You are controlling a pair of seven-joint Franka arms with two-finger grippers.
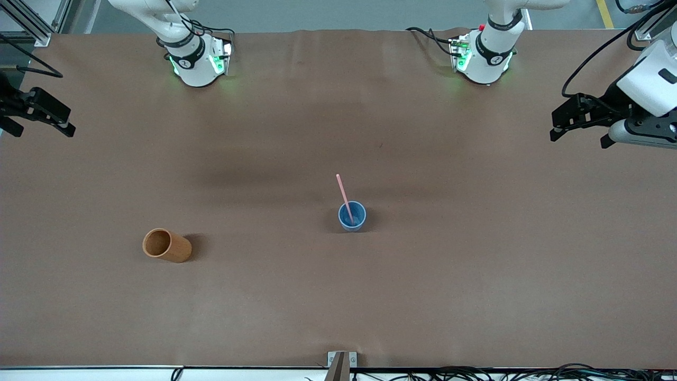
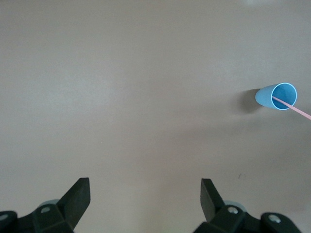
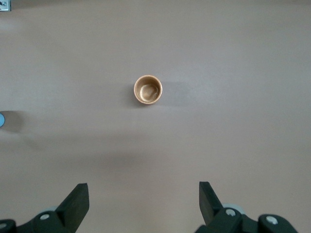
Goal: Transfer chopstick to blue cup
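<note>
1. The thin straight pink chopstick [image 1: 345, 197] stands tilted inside the small matte blue cup [image 1: 352, 216], mid-table.
2. It looks light, stiff and slippery; its exposed upper shaft is the place to pinch.
3. The left gripper [image 1: 579, 131] and right gripper [image 1: 42, 123] hover at their table ends, jaws apart, empty.
4. An orange-brown cup [image 1: 166, 245] stands well apart.

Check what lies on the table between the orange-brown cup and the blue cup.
Nothing: the front view shows only bare brown table between the orange-brown cup and the blue cup, which holds the chopstick.
</note>
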